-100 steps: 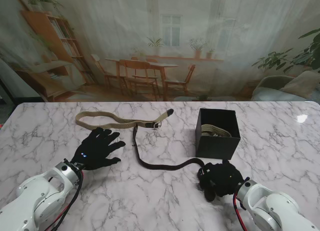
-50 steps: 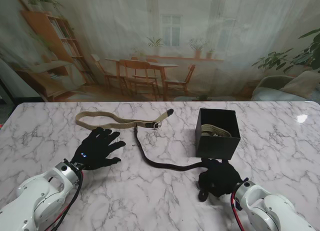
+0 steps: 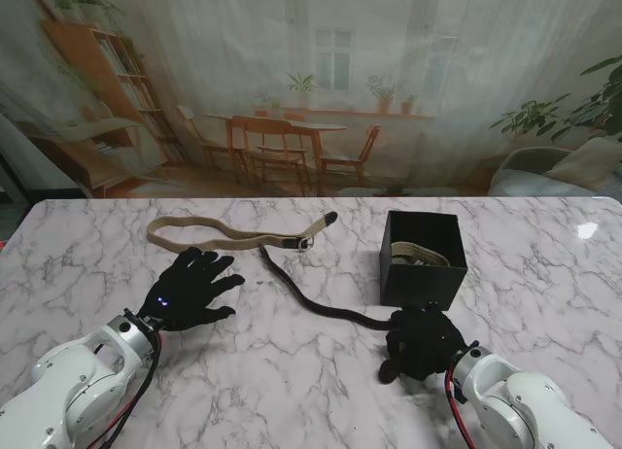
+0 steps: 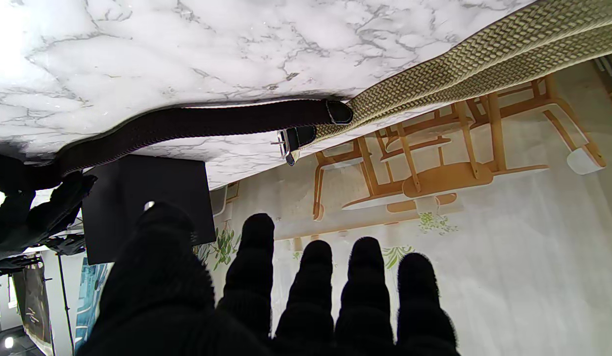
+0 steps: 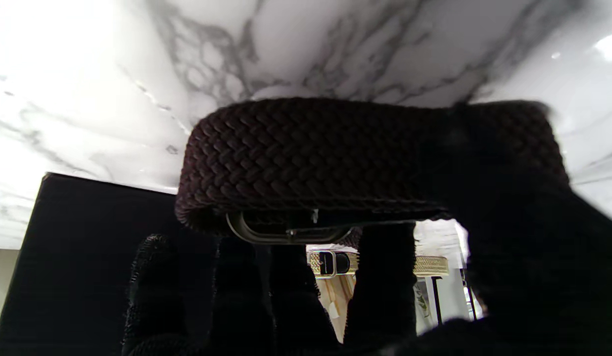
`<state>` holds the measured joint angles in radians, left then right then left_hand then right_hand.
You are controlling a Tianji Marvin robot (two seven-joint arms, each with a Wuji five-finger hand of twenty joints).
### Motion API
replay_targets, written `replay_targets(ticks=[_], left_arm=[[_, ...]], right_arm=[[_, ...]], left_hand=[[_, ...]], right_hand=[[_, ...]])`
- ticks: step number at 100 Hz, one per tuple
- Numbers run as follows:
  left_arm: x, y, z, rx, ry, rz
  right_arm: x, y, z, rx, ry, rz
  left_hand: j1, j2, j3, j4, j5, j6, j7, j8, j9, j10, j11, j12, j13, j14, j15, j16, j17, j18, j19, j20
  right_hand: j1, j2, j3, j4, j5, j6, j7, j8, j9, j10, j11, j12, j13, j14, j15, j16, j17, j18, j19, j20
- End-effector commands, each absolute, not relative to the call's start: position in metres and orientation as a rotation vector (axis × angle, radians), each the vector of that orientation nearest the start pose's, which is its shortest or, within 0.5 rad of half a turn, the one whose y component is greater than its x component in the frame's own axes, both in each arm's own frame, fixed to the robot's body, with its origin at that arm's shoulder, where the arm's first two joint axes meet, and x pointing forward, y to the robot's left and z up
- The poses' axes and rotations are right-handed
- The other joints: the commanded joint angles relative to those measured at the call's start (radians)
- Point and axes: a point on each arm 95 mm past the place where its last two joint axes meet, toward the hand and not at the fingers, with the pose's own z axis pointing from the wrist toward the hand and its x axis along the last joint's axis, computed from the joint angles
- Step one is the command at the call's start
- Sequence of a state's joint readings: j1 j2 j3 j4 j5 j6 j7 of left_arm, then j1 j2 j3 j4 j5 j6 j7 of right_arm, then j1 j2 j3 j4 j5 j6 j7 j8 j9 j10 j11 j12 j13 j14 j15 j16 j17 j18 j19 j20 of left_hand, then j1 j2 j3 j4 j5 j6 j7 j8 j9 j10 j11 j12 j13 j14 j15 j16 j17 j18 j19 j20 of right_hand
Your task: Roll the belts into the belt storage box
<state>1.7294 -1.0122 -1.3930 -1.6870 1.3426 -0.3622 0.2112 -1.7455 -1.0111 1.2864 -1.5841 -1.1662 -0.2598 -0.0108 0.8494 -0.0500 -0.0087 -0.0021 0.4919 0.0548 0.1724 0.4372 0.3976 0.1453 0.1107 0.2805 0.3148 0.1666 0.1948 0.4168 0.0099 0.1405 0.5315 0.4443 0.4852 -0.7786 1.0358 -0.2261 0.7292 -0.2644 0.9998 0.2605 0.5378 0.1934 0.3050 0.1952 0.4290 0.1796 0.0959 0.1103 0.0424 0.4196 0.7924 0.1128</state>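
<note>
Trailing from the right hand (image 3: 424, 342), the dark brown belt (image 3: 313, 300) runs up and to the left across the marble table (image 3: 544, 274), its free tip lying near the buckle of the tan belt (image 3: 228, 237); so its long axis points away from that hand toward the far left. The right wrist view shows the fingers (image 5: 385, 277) clamped on the buckle end, with a first turn of braid wrapped over them. The black storage box (image 3: 422, 259), already holding a rolled tan belt, sits just beyond the right hand, so that arm is the nearer for the drop. The left hand (image 3: 190, 289) hovers above the table, fingers spread, holding nothing. Compared with a second ago, the loose length has straightened and shortened, its earlier bend pulled out as the roll takes up slack.
</note>
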Motion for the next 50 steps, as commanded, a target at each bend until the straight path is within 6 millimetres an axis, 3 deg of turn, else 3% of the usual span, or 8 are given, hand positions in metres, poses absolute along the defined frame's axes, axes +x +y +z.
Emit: replay_targets(ticks=[1,9,22,25,34,40,46,50], left_arm=[[0.3589,0.0371,-0.3126,-0.670,1.726,-1.472],[0.3589,0.0371,-0.3127,-0.670,1.726,-1.472],[0.3590,0.0367,-0.3128,-0.670,1.728,-1.472],[0.3590,0.0367,-0.3128,-0.670,1.728,-1.472],[0.3590,0.0367,-0.3128,-0.670,1.728,-1.472],[0.3590,0.0367,-0.3128,-0.670,1.728,-1.472],[0.3590,0.0367,-0.3128,-0.669,1.729,-1.472],[0.3591,0.0367,-0.3128,-0.669,1.729,-1.473]], right_arm=[[0.3350,-0.0357,-0.3954,1.071,1.886,1.337],[0.3350,-0.0350,-0.3954,1.063,1.873,1.350],[0.3343,-0.0341,-0.3955,1.066,1.844,1.380],[0.3344,-0.0342,-0.3955,1.058,1.837,1.386],[0.3347,-0.0342,-0.3960,1.043,1.823,1.397],[0.3348,-0.0341,-0.3964,1.036,1.820,1.402],[0.3355,-0.0336,-0.3969,1.027,1.808,1.419],[0.3358,-0.0333,-0.3971,1.025,1.802,1.427]], left_hand=[[0.022,0.051,-0.020,-0.016,0.013,0.019,0.007,0.011,-0.034,0.022,-0.011,0.007,-0.010,0.012,-0.015,0.002,-0.020,0.030,-0.024,-0.001],[0.022,0.051,-0.020,-0.016,0.015,0.019,0.007,0.011,-0.033,0.021,-0.011,0.007,-0.011,0.012,-0.016,0.002,-0.021,0.031,-0.025,-0.001],[0.021,0.050,-0.020,-0.016,0.018,0.019,0.009,0.012,-0.033,0.022,-0.012,0.007,-0.011,0.013,-0.016,0.002,-0.020,0.030,-0.026,-0.001],[0.020,0.051,-0.020,-0.016,0.018,0.019,0.009,0.012,-0.032,0.023,-0.011,0.007,-0.011,0.012,-0.016,0.002,-0.021,0.030,-0.026,-0.001],[0.020,0.051,-0.020,-0.016,0.019,0.018,0.009,0.012,-0.033,0.022,-0.012,0.007,-0.012,0.012,-0.016,0.002,-0.021,0.030,-0.027,-0.001],[0.020,0.051,-0.020,-0.016,0.020,0.018,0.010,0.013,-0.033,0.023,-0.012,0.007,-0.011,0.012,-0.016,0.002,-0.020,0.031,-0.027,-0.001],[0.020,0.050,-0.020,-0.016,0.020,0.019,0.010,0.013,-0.034,0.022,-0.012,0.007,-0.011,0.011,-0.016,0.002,-0.020,0.031,-0.027,0.000],[0.019,0.051,-0.020,-0.016,0.020,0.018,0.010,0.013,-0.033,0.022,-0.012,0.008,-0.011,0.012,-0.015,0.002,-0.020,0.031,-0.028,0.000]], right_hand=[[0.002,0.092,-0.024,0.000,0.129,0.041,0.213,0.071,0.090,-0.057,0.076,0.039,0.038,0.005,-0.019,-0.009,0.004,0.000,-0.035,-0.032],[0.003,0.118,-0.038,-0.008,0.102,0.037,0.218,0.074,0.182,-0.092,0.168,0.105,0.118,0.002,0.029,0.016,0.053,0.014,-0.024,-0.035],[0.037,0.151,-0.067,-0.020,0.028,0.031,0.231,0.088,0.294,-0.147,0.293,0.232,0.246,-0.049,0.097,0.076,0.150,0.015,0.042,-0.004],[0.048,0.159,-0.076,-0.020,0.005,0.024,0.230,0.087,0.351,-0.168,0.343,0.271,0.318,-0.079,0.134,0.111,0.209,0.014,0.107,0.038],[0.060,0.168,-0.085,-0.021,-0.018,0.014,0.220,0.090,0.421,-0.184,0.380,0.306,0.405,-0.119,0.168,0.160,0.287,-0.009,0.193,0.117],[0.070,0.175,-0.088,-0.021,-0.032,0.015,0.172,0.096,0.482,-0.196,0.396,0.324,0.476,-0.139,0.195,0.216,0.347,-0.033,0.240,0.222],[0.082,0.179,-0.089,-0.021,-0.061,0.016,0.105,0.105,0.543,-0.210,0.411,0.336,0.531,-0.156,0.228,0.239,0.385,-0.047,0.280,0.256],[0.092,0.181,-0.089,-0.021,-0.108,0.027,0.024,0.067,0.585,-0.223,0.417,0.338,0.560,-0.169,0.241,0.251,0.401,-0.055,0.293,0.267]])
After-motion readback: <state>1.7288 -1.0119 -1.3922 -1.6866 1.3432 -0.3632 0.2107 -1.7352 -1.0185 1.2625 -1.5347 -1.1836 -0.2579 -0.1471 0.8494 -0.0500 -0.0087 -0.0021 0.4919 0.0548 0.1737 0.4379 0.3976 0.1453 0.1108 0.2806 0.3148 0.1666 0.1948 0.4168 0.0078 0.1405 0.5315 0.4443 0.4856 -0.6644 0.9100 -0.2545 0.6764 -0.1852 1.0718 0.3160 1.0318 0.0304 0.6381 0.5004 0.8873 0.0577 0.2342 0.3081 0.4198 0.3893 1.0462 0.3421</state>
